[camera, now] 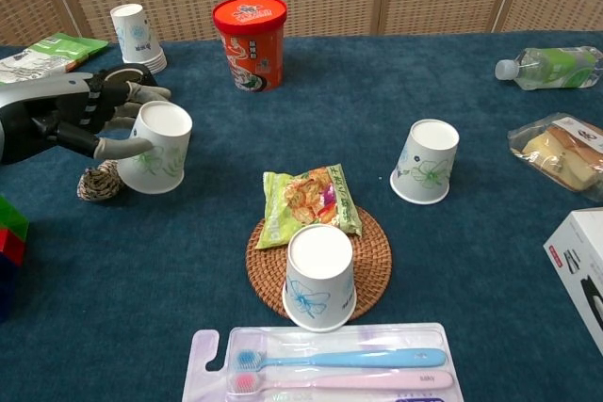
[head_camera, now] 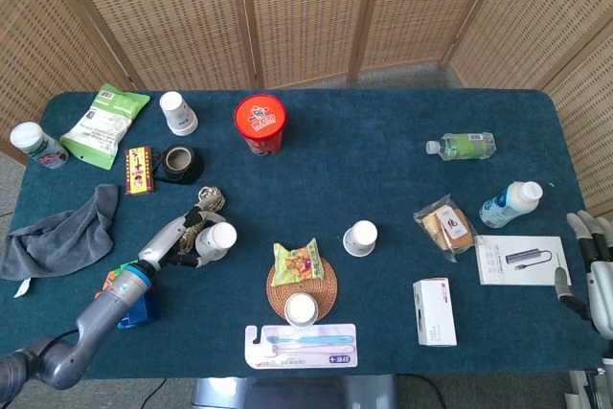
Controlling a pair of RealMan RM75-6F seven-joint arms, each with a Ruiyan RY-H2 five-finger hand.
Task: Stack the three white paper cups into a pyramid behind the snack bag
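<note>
The left hand (camera: pixel 71 120) grips a white paper cup (camera: pixel 158 148), fingers (camera: pixel 118 148) wrapped round its far side; the cup is bottom-up, and whether its rim touches the blue surface (camera: pixel 377 91) cannot be told. The cup hides part of the rope coil (camera: pixel 97 182) at its 8 o'clock. In the head view this cup (head_camera: pixel 215 239) sits at 10 o'clock from the snack bag (head_camera: pixel 294 262). A second cup (camera: pixel 320 277) stands inverted on the wicker coaster (camera: pixel 372 261) at the bag's 6 o'clock, covering the coaster's near part; a third cup (camera: pixel 426 161) stands at 2 o'clock. The right hand (head_camera: pixel 592 270) is cut off by the head view's right edge, fingers spread, holding nothing.
</note>
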